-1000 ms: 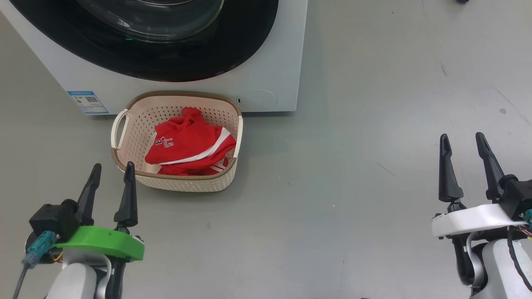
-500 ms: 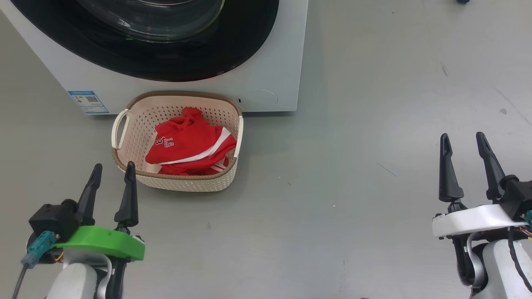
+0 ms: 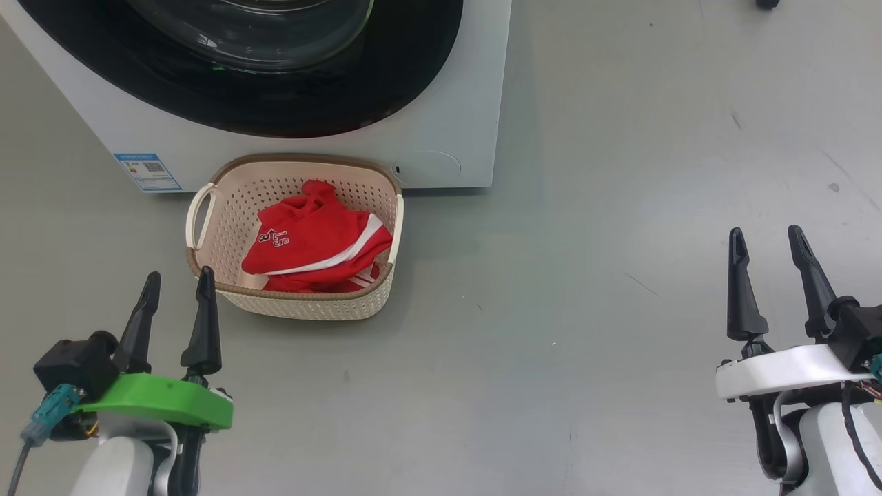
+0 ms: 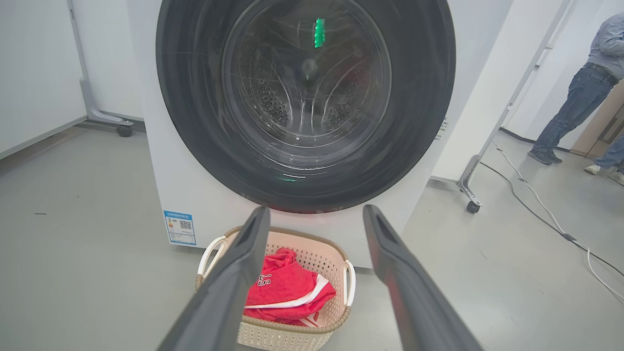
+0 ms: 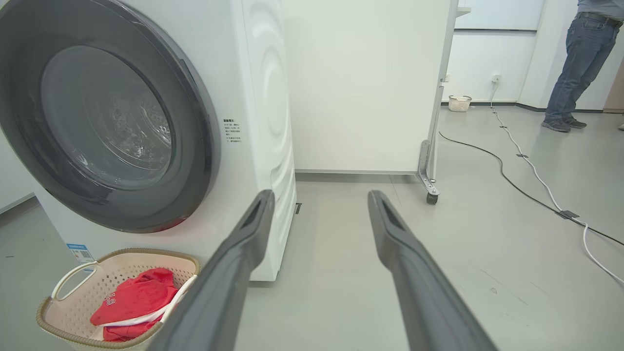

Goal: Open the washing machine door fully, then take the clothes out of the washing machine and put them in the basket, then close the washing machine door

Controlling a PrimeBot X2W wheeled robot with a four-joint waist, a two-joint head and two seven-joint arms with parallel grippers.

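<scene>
Left gripper (image 3: 179,273) sat open and empty just short of the basket (image 3: 310,306) holding the clothes (image 3: 310,241) (red, white stripes), right gripper (image 3: 765,229) likewise open well aside, washing machine door (image 3: 386,89) shut beyond.

Grey glossy floor (image 3: 620,172), lightly scuffed. White wheeled partition (image 5: 365,83) stands on it, white wall (image 5: 487,63) beyond. Black and white cables (image 5: 504,171) trail across the floor near a standing person (image 5: 575,63) in jeans.
</scene>
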